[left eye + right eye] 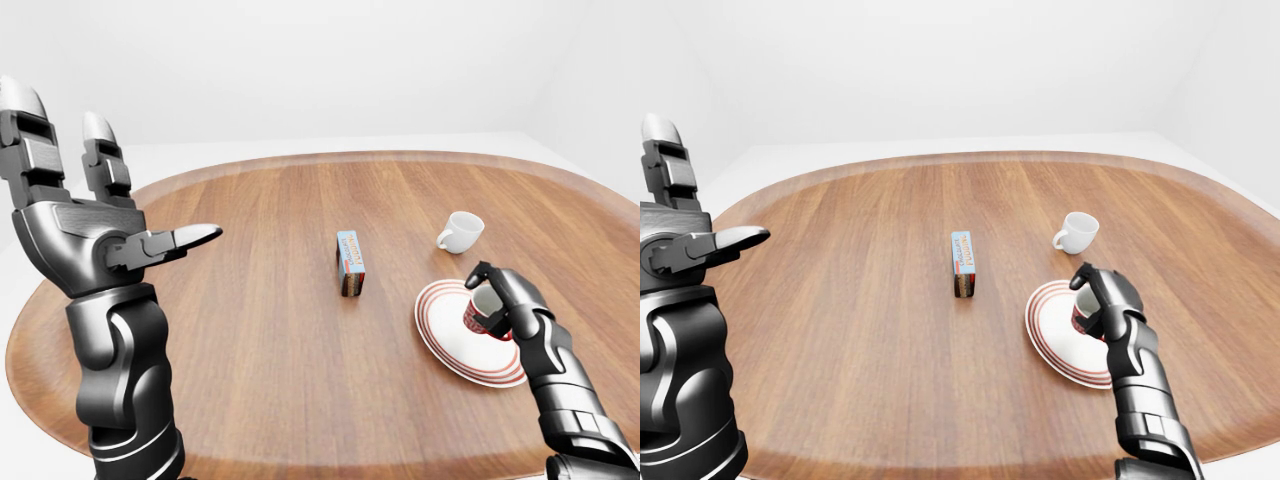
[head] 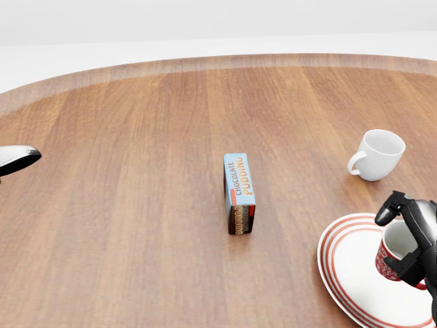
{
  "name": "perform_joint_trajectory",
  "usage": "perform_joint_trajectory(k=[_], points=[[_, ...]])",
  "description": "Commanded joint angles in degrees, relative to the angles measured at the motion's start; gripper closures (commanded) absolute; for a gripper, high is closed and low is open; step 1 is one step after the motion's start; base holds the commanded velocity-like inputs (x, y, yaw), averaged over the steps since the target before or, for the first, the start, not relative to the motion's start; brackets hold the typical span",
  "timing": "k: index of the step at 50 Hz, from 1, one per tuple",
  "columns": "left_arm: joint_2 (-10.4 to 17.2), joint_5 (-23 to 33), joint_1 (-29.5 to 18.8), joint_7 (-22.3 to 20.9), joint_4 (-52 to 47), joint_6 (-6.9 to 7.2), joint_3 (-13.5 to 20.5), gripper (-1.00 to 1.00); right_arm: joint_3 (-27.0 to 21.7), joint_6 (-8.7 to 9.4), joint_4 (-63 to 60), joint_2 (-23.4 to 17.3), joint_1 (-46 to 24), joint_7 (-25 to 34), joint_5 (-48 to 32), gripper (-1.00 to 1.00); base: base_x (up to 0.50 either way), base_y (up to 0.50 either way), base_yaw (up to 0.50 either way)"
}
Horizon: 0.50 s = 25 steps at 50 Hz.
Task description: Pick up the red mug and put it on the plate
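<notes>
Head view: my right hand (image 2: pixel 412 240) grips red mug (image 2: pixel 395 251) upright over striped plate (image 2: pixel 348 273), ready for release; left hand (image 1: pixel 85 225) spread wide, idle.

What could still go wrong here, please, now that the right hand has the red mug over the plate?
The red mug sits toward the right side of the plate, not its middle, so a careless release could leave it near the rim. The right hand has its fingers closed round the mug; withdrawing before they fully open might tip or drag it. The white mug stands close above the plate in the head view, and could be knocked on retreat.
</notes>
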Motion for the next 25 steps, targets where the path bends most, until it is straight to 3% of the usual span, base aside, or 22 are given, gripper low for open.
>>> perform_joint_trajectory(k=[1,13,19,25], points=[[0.02,0.00,0.03,-0.04,-0.02,0.00,0.02,-0.95,1.76,-2.24,10.21,-1.11,-3.64,-7.57,1.64,1.00,0.00,0.00,0.00],[0.08,-0.09,-0.04,-0.03,0.03,0.00,0.13,-0.95,4.81,-5.64,22.01,-1.62,-8.49,-13.99,2.70,1.00,0.00,0.00,0.00],[0.06,-0.10,0.04,-0.01,-0.14,0.00,0.10,-0.96,5.70,-6.76,26.09,-2.08,-9.60,-16.87,3.03,1.00,0.00,0.00,0.00],[0.05,-0.05,0.07,-0.04,-0.07,0.00,0.09,-0.95,6.66,-6.76,29.86,-1.94,-10.52,-18.82,3.57,1.00,0.00,0.00,0.00]])
